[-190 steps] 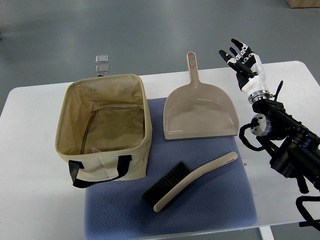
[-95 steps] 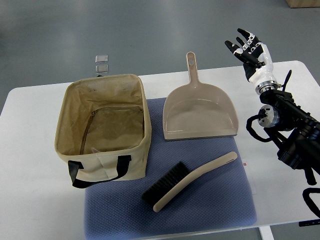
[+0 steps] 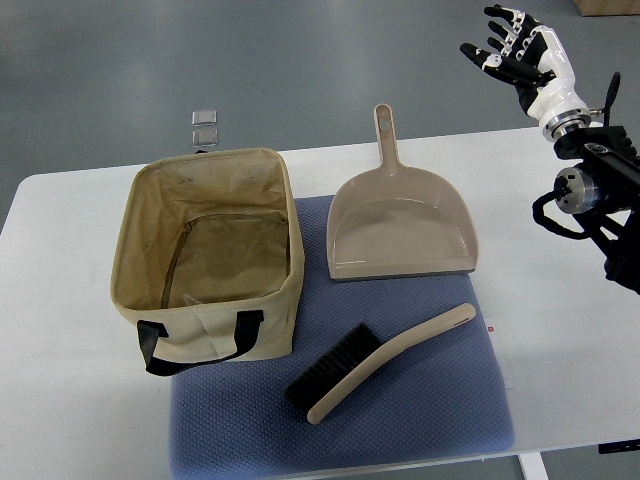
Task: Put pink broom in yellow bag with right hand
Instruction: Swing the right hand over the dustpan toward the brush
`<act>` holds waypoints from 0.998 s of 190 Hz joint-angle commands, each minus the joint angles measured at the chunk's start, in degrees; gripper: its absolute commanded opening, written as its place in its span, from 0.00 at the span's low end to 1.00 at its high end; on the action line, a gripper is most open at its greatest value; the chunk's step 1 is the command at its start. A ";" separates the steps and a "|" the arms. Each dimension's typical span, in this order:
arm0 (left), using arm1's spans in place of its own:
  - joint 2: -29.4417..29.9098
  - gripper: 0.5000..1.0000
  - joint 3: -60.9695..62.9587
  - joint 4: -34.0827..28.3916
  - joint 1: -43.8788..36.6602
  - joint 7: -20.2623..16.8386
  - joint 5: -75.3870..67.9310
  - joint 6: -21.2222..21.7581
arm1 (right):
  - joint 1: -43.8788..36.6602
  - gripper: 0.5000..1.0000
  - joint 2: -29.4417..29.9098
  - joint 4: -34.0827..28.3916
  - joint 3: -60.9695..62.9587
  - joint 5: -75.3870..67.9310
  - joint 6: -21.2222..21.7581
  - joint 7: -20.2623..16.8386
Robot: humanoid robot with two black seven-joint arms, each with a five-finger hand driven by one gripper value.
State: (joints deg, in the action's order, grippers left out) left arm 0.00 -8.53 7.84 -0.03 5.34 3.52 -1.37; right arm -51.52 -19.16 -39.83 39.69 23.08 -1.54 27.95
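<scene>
broom (image 3: 375, 363) with a curved beige-pink plastic handle and a black bristle head lies flat on the blue-grey textured mat (image 3: 440, 410), near the mat's front half, its bristles pointing toward the lower left and the handle tip reaching up toward the right. nothing touches it. to its left stands the open rectangular bag of pale yellow-cream fabric (image 3: 205, 255), with black strap handles on its near side; it sits partly on the mat's left edge and partly on the white table (image 3: 60, 400), and its inside shows only the fabric floor and a zip line. just behind the broom, also on the mat, rests a beige plastic dustpan (image 3: 400, 230), its long handle pointing away from the robot and its open lip facing the broom, with a clear gap between the two. the right hand (image 3: 520, 50), white and black with jointed fingers, hangs high in the upper right corner, well apart from the broom and beyond the table's far edge; its fingers are spread wide and hold nothing. its dark arm comes in along the right edge. two small clear squares (image 3: 204, 125) lie on the grey floor behind the bag.
</scene>
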 commanded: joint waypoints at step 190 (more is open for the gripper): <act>0.00 1.00 0.00 -0.02 -0.06 0.02 0.00 0.05 | -10.62 0.86 -16.69 -19.93 -10.60 56.72 17.97 0.70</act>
State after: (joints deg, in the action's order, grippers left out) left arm 0.00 -8.52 7.82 -0.04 5.32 3.51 -1.36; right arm -62.30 -34.19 -55.41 29.13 72.72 13.31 28.56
